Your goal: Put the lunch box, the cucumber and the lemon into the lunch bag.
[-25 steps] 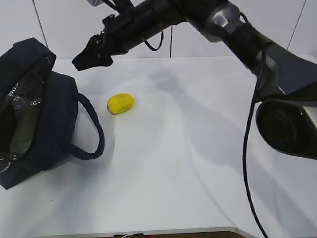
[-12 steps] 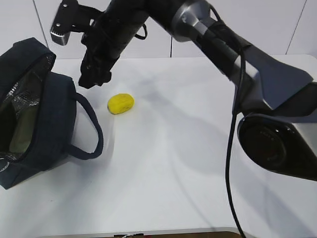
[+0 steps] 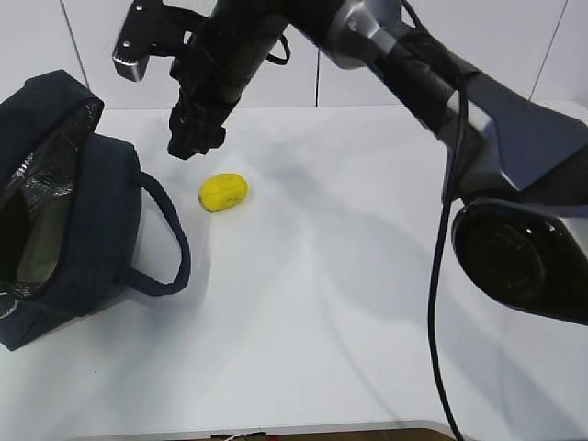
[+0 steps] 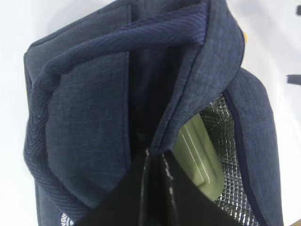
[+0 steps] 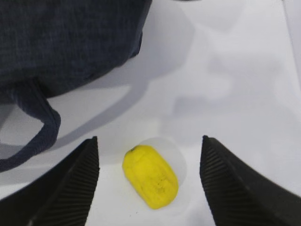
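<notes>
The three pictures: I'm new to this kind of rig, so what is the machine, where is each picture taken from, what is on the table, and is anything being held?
This is a robot with two arms, each ending in a gripper. The wide picture comes from a camera looking down at the white table. The other two come from cameras on the wrists.

On the table lie a yellow lemon and an open navy lunch bag with silvery lining. The left wrist view shows a pale green lunch box lid inside the bag. No cucumber is visible.

The right gripper hangs open above the lemon, one finger on each side, holding nothing. The left gripper is shut, pinching the bag's fabric edge.
</notes>
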{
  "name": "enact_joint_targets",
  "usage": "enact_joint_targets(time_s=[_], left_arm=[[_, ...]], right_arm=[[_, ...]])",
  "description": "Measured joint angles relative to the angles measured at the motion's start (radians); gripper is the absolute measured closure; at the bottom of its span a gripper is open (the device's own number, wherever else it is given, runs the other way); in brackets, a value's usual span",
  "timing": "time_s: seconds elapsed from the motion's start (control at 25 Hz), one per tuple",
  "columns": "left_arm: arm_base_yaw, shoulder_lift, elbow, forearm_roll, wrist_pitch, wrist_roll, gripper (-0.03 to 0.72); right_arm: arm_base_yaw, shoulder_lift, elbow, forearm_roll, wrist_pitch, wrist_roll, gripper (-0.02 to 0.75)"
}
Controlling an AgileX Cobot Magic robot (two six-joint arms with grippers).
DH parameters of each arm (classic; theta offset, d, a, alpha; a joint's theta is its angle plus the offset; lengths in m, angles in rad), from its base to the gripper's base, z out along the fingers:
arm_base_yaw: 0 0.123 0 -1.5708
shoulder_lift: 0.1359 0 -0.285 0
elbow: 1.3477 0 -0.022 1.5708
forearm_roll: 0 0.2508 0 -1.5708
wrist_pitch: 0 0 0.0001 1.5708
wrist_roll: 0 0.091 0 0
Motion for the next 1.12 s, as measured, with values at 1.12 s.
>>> enact_joint_targets(time_s=[1.12], left_arm=[[0.000, 0.000, 0.000, 0.000, 0.000, 0.018, 0.700]], right_arm=[[0.000, 0.062, 0.120, -0.118, -0.002, -0.229, 0.205]])
